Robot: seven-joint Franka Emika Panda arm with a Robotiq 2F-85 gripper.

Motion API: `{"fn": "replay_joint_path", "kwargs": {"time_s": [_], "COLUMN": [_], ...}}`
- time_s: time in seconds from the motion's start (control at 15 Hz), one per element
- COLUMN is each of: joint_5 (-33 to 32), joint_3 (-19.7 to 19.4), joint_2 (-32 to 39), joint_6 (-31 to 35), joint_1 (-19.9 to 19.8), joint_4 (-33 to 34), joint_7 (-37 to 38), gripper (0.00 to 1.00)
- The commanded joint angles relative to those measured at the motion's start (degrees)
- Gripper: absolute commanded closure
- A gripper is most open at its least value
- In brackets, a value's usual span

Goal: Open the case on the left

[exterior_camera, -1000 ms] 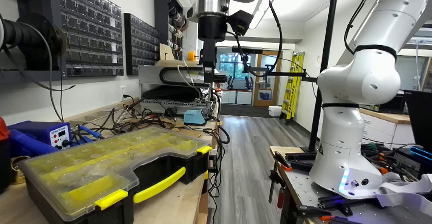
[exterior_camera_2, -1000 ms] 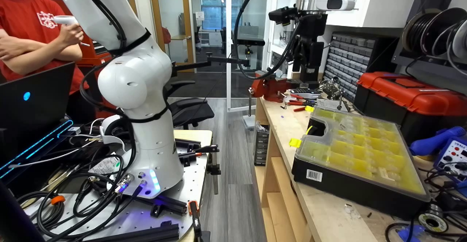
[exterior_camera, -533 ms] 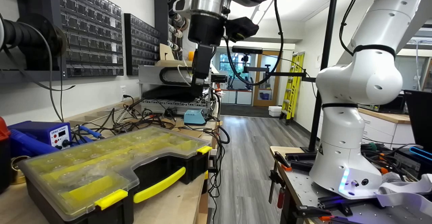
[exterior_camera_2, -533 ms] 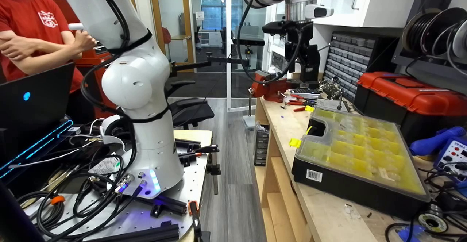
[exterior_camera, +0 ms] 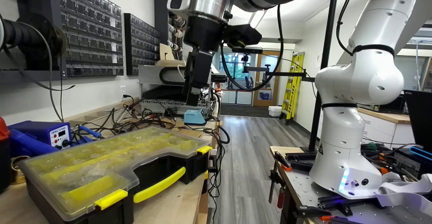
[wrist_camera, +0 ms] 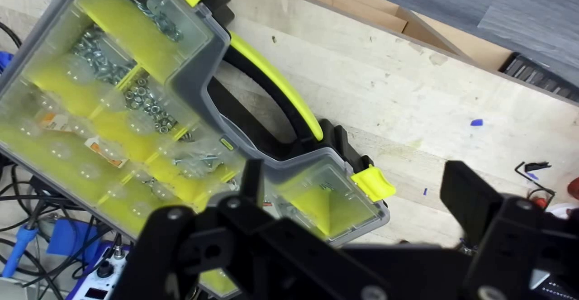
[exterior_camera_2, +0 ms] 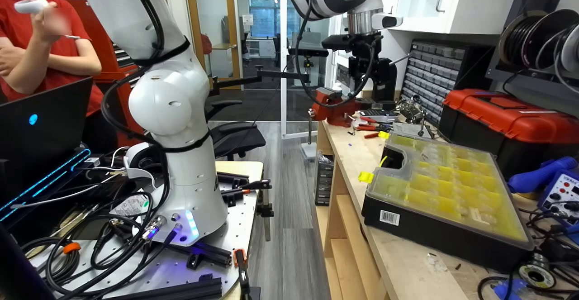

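The case [exterior_camera: 111, 146] is wide, flat and black with a clear lid and yellow bins. It lies on the bench in both exterior views [exterior_camera_2: 452, 182] and fills the left of the wrist view [wrist_camera: 149, 123]. Its lid lies down flat. Yellow latches [exterior_camera: 112, 199] [wrist_camera: 373, 183] stick out at its front edge, with a yellow-topped handle [wrist_camera: 280, 83] between them. My gripper [wrist_camera: 357, 180] is open and empty. In the wrist view its fingers lie on either side of one latch. In an exterior view the gripper [exterior_camera: 191, 99] hangs above bench height, tilted, apart from the case.
A red-lidded toolbox [exterior_camera_2: 511, 114] and a blue soldering station [exterior_camera: 60, 136] stand behind the case. A red vise [exterior_camera_2: 334, 107] and hand tools [exterior_camera_2: 368, 128] lie beyond one end. Tangled cables [exterior_camera: 145, 119] lie beyond the other. The bench edge [exterior_camera_2: 334, 169] drops to the floor.
My arm has come lower and the hand has tilted, its fingers moving down and left in an exterior view. The case has not moved.
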Motion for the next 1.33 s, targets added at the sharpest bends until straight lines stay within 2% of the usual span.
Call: {"fn": "replay_joint_path", "kwargs": {"time_s": [0.0,0.27,0.8,1.13,1.27], "joint_5": [-0.33,-2.49,-14.82,-30.24,-35.88], "joint_3": [-0.73,0.73,7.45,9.57,8.9], "joint_2": [0.06,0.72,6.68,14.11,17.56], "joint_6": [-0.14,0.4,4.89,10.26,10.22], "joint_1": [0.78,0.87,3.95,3.3,3.95], "joint_4": [0.1,0.3,3.37,6.42,8.39], "joint_7": [0.23,1.38,1.57,6.95,9.51], "gripper": [0.0,0.0,0.0,0.0,0.0]}}
